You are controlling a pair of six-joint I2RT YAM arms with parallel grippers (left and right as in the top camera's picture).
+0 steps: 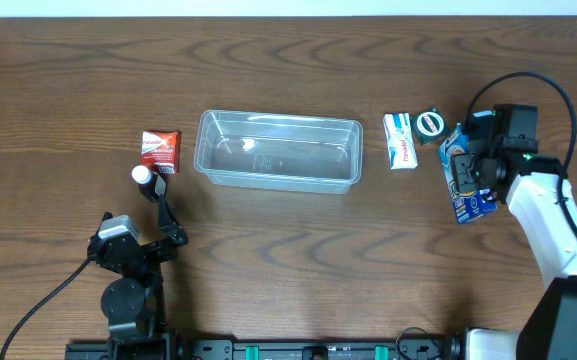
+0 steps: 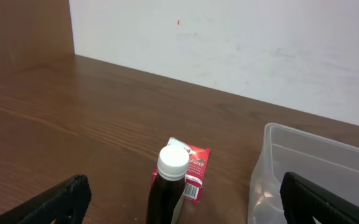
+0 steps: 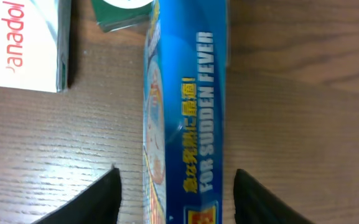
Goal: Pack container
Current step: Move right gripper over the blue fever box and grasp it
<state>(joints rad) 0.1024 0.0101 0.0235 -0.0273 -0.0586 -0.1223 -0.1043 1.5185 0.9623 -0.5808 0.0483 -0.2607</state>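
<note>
The clear plastic container (image 1: pixel 277 151) stands empty at the table's middle; its left corner shows in the left wrist view (image 2: pixel 316 168). A dark bottle with a white cap (image 1: pixel 144 179) (image 2: pixel 170 186) stands in front of a small red box (image 1: pixel 160 150) (image 2: pixel 195 167), left of the container. My left gripper (image 1: pixel 161 213) (image 2: pixel 185 202) is open, its fingers either side of the bottle and apart from it. My right gripper (image 1: pixel 480 165) (image 3: pixel 176 196) is open, straddling a blue box (image 1: pixel 465 172) (image 3: pixel 185 106) without touching it.
A white and green box (image 1: pixel 400 139) (image 3: pixel 23 43) lies right of the container. A small green round-lidded item (image 1: pixel 430 124) (image 3: pixel 124 12) sits beside it, above the blue box. A white wall runs behind the table's far edge (image 2: pixel 229 43).
</note>
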